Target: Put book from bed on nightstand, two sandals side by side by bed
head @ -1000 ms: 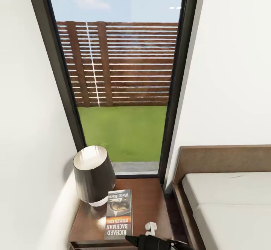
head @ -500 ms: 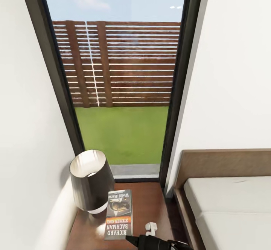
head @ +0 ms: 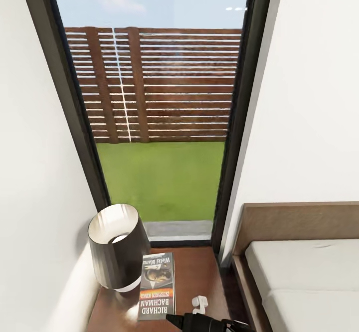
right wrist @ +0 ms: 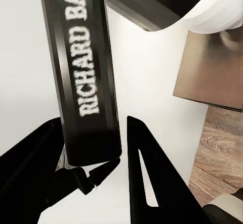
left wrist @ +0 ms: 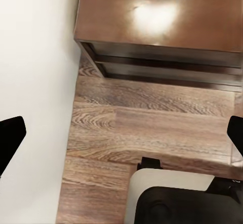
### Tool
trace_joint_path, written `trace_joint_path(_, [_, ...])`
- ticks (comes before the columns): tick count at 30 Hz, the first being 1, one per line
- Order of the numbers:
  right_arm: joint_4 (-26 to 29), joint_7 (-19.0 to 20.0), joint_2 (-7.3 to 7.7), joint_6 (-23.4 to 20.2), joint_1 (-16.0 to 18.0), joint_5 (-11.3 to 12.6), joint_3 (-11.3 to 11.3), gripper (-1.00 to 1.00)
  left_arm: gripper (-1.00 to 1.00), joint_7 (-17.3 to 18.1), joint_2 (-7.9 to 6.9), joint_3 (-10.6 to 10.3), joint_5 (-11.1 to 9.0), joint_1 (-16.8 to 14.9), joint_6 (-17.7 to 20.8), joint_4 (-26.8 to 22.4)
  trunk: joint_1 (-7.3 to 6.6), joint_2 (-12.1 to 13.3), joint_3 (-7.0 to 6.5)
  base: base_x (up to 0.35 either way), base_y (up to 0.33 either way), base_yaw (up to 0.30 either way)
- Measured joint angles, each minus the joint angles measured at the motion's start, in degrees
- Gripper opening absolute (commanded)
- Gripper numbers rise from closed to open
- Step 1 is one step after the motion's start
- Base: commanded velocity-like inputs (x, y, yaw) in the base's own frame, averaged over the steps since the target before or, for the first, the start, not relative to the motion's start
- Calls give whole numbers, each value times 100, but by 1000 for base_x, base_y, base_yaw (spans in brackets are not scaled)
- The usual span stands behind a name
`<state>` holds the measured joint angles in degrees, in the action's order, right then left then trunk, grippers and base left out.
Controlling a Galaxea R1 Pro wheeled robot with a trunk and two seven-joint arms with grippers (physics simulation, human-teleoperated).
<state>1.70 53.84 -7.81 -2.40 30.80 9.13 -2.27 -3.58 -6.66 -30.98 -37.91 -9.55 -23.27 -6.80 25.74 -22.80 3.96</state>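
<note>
- Book (head: 157, 286) shows against the nightstand (head: 194, 277) in the head view, cover up with white lettering and an orange band, just beside the dark lamp (head: 118, 245) with its white-lined shade; a small white part of the right arm shows near the book's lower corner
- right gripper (right wrist: 96, 158) in its own wrist view looks along the book's dark spine (right wrist: 83, 67), where "RICHARD" reads in white; the black fingers (right wrist: 144, 168) stand either side of the spine's end; whether they touch it I cannot tell
- head view shows a black part of the right arm (head: 199, 322) at its lower edge, close to the book
- left gripper (left wrist: 121, 133) hangs above the wood-plank floor (left wrist: 152, 128), fingertips far apart with nothing between; its wrist view shows the nightstand's glossy top and open front from above, and a white wall (left wrist: 30, 57) alongside
- bed (head: 309, 272), pale mattress with brown headboard, stands to the right of the nightstand; a tall dark-framed window (head: 159, 122) behind gives onto grass and a slatted fence
</note>
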Motion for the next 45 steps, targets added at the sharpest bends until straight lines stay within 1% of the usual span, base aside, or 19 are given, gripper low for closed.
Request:
trace_joint_path(33, [6,0,-1,1,0,-12,5,-100,100,0,0,-6,6,0,-3,0,1,0,0,39,0,0])
trace_joint_path(45, [2,-3,-1,1,0,-14,10,-100,100,0,0,-3,1,0,-1,0,0,0,0,130,35,0])
